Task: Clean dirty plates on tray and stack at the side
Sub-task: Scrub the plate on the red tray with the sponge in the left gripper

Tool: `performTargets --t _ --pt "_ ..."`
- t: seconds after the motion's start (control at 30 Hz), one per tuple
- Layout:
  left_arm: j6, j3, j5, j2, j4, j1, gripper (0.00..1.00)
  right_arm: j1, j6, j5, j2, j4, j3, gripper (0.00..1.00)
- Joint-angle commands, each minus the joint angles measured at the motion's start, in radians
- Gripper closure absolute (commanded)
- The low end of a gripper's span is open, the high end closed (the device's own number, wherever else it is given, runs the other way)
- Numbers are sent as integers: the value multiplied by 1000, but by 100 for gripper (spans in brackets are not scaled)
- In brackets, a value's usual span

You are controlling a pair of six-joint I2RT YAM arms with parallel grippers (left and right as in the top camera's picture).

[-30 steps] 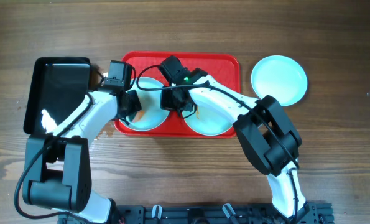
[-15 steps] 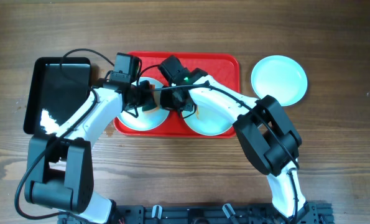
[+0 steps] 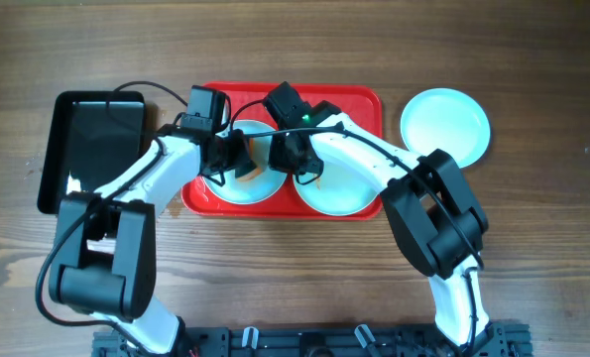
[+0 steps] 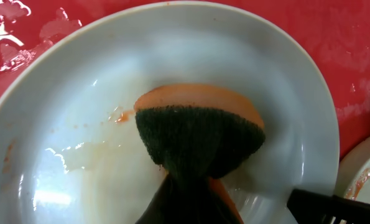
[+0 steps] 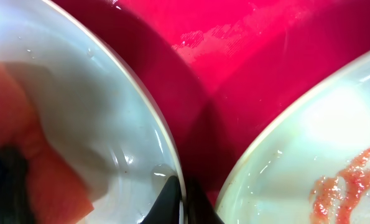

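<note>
Our left fingers (image 3: 233, 157) pinch a sponge (image 4: 197, 134) pressed on the smeared plate (image 4: 79, 124); our right fingers (image 5: 169, 202) clamp that plate's rim.

A glossy black tray (image 3: 88, 149) lay on the left part of the wooden table (image 3: 542, 258), with a white glint of light near one corner. An orange sponge (image 4: 200, 118) showed its dark green scouring face, pinched narrow at one end.
</note>
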Motion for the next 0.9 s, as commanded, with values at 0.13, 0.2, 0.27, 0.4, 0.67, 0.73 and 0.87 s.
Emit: performTargets --t 0.13,0.2,0.27,0.4,0.67,0.73,0.87 --pt "-2 14 6 26 39 0 96 -19 -14 100 56 -24 -34 96" --pt "-2 14 -119 27 2 16 96 -19 -14 100 56 -24 -34 96" --pt "-2 14 -206 27 -40 47 96 -19 -14 99 56 -24 -34 95" --pt "-2 14 -282 27 -113 127 96 -19 -14 96 56 -24 -34 96" --pt "-2 14 -102 -95 -170 153 96 -19 -12 95 56 -20 -34 96" --pt "-2 14 -43 -160 -170 127 96 -19 -11 92 56 -20 -34 96" --pt "-3 14 -37 -178 -157 56 96 -19 -14 20 56 8 -34 96"
